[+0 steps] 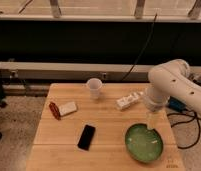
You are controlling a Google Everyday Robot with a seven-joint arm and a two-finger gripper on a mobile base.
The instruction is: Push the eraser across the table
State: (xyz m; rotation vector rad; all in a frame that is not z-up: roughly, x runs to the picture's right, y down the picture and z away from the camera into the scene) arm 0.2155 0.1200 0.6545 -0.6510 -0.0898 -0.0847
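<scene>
Shows a light wooden table [111,122] of plank strips, set in front of a dark wall. Puts the eraser [86,136], a flat black slab with rounded corners, on the front half of the tabletop, left of centre, lying flat and angled slightly toward the far right. Shows it touched by nothing and well apart from the gripper. Places a green bowl [139,147] to the right of it near the front right corner, much larger than the eraser and separated from it by bare wood. Finds the gripper [153,121] at the end of a white arm [169,82] reaching in from the right, pointing downward high above the bowl, jaws spread wide with nothing held between them. Sets a small white block [68,108] behind and left of the eraser, with a reddish-brown item [54,110] just beside it toward the left edge, touching or nearly so. Stands a white cup [94,88] upright near the far edge, around the middle. Lays a long white object [128,100] at an angle between the cup and the arm. Hangs a thin cable [142,52] down the dark wall behind the table.
</scene>
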